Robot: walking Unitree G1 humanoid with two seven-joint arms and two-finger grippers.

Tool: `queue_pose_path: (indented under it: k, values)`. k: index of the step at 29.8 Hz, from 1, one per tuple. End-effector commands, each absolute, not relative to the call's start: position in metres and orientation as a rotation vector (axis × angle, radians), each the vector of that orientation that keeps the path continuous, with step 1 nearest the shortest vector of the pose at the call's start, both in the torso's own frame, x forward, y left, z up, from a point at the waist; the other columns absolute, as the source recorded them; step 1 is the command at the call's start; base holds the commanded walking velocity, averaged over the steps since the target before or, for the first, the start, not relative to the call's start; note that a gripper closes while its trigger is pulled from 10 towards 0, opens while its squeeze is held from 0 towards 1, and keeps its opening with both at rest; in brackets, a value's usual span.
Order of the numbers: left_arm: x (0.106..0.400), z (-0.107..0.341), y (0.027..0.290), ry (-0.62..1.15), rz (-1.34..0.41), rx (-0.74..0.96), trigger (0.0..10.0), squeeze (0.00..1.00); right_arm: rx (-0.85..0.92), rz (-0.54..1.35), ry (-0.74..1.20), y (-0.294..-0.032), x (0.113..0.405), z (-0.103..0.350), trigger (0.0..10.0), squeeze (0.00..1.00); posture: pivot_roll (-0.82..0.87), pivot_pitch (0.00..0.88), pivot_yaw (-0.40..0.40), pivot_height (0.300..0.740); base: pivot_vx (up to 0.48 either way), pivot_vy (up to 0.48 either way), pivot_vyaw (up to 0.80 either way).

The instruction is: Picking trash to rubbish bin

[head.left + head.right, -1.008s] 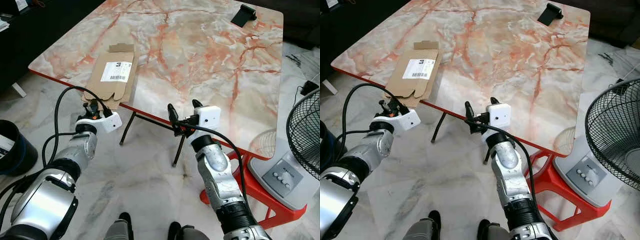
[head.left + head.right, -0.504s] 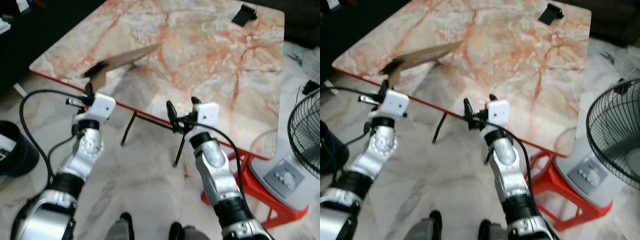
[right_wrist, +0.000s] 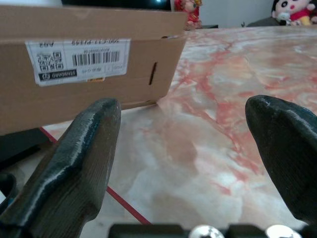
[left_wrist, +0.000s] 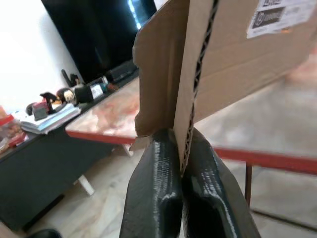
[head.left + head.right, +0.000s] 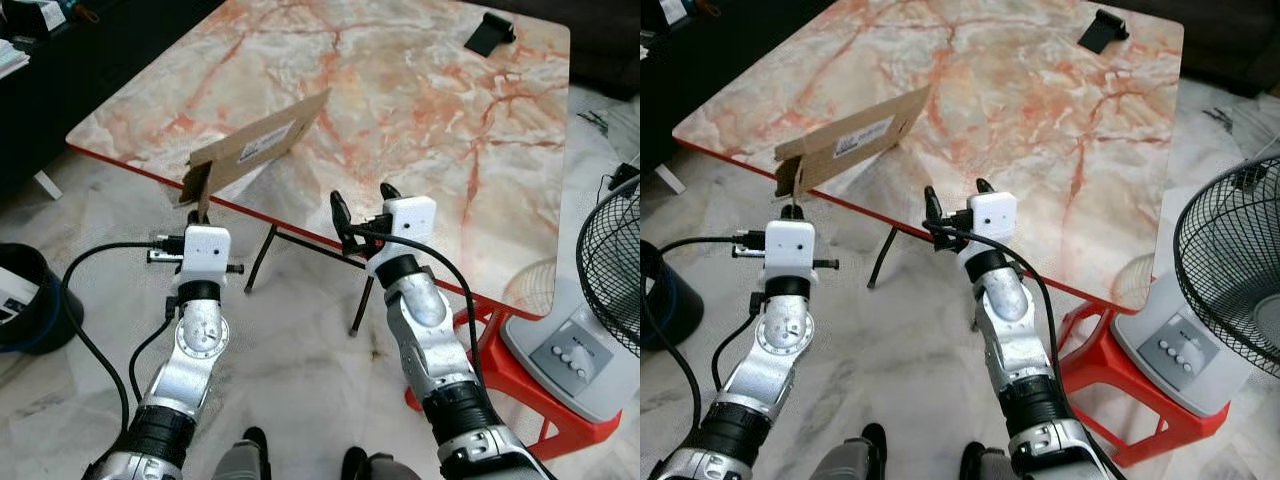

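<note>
left gripper [image 4: 181, 163] clamped on the near edge of the flattened cardboard [image 5: 258, 147], tilting it up off the table [image 5: 420, 110] (thin edge suits a pinch). right gripper [image 5: 358, 205] spread wide, empty, near the table edge.

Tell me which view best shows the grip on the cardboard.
Left wrist view: the left gripper is pinching the cardboard edge. Eye views show the sheet tilted over the table; the right wrist view shows its labelled face.

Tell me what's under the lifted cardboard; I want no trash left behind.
Under the flattened cardboard box, pinched by the left gripper, bare marble tabletop shows. The strip along its resting far edge is covered.
</note>
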State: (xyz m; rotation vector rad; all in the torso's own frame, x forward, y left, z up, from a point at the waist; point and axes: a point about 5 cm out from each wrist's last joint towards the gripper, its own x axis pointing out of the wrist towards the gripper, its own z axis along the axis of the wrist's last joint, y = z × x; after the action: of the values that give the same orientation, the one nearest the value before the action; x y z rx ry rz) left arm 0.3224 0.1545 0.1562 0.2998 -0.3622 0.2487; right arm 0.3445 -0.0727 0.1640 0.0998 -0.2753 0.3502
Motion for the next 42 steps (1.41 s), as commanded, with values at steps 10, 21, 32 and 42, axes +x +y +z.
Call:
queue_pose_path:
  k: [10, 21, 32, 42]
  values:
    - [0.321, 0.167, 0.150, -0.382, 0.223, 0.271, 10.0, 0.00, 0.103, 0.350, -0.286, -0.073, 0.346, 0.164, 10.0, 0.00, 0.11, 0.138, -0.006, 0.740, -0.169, 0.000, 0.00]
    - [0.322, 0.169, 0.151, -0.380, 0.219, 0.280, 10.0, 0.00, 0.094, 0.347, -0.285, -0.075, 0.347, 0.162, 10.0, 0.00, 0.11, 0.124, -0.004, 0.740, -0.302, 0.000, 0.00]
    - [0.323, 0.164, 0.154, -0.345, 0.229, 0.290, 10.0, 0.00, 0.073, 0.339, -0.267, -0.079, 0.347, 0.156, 10.0, 0.00, 0.10, 0.134, -0.007, 0.740, -0.105, 0.000, 0.00]
    - [0.316, 0.116, 0.168, -0.158, 0.132, 0.295, 10.0, 0.00, 0.037, 0.323, -0.163, -0.091, 0.345, 0.127, 10.0, 0.00, 0.10, 0.162, -0.019, 0.740, 0.000, 0.000, 0.00]
